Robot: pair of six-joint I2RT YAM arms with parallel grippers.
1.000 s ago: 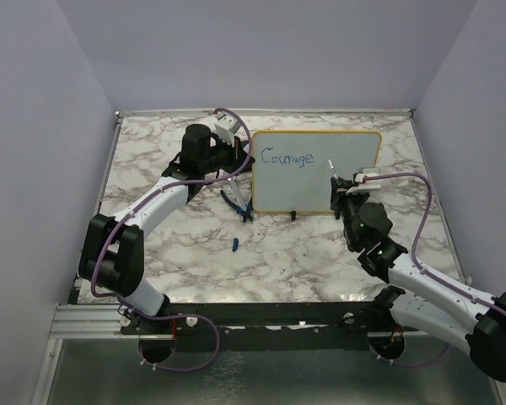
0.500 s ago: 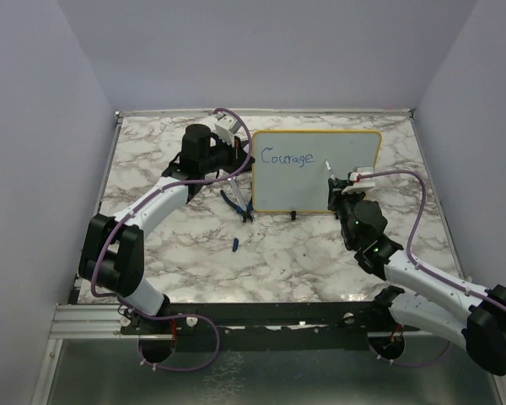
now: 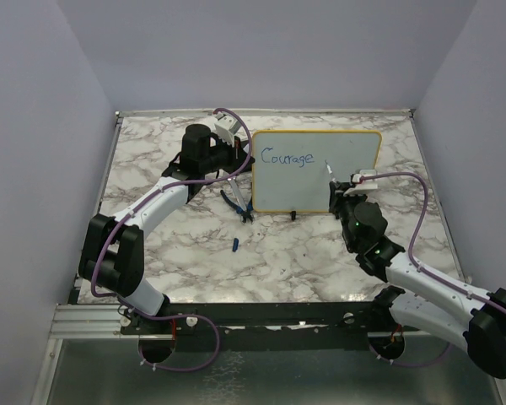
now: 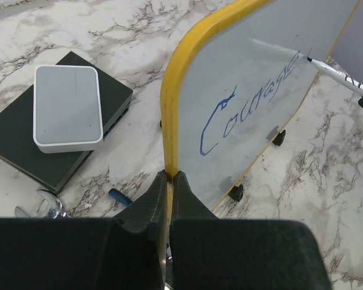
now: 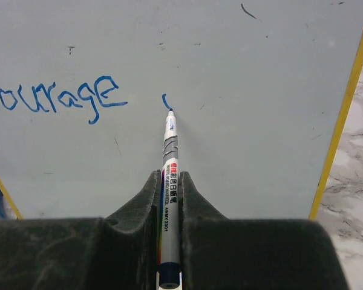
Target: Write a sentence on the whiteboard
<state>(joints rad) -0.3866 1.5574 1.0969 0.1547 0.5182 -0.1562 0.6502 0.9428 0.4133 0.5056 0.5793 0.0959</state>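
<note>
The right hand [image 5: 169, 181] is clenched on a whiteboard marker [image 5: 169, 145], its tip touching the whiteboard [image 5: 248, 66] just right of "Courage". The left hand [image 4: 168, 184] grips the board's yellow left edge (stiff, light and slick, so it probably slides unless braced there). The board stands on its feet on the counter [image 3: 278, 253], with the right arm reaching forward.

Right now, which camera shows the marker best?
The right wrist view: the marker runs up the middle, clamped in the right gripper, its tip at a short blue stroke on the whiteboard. The left wrist view catches only its front end at the right edge; the top external view shows just a tiny white sliver.
</note>
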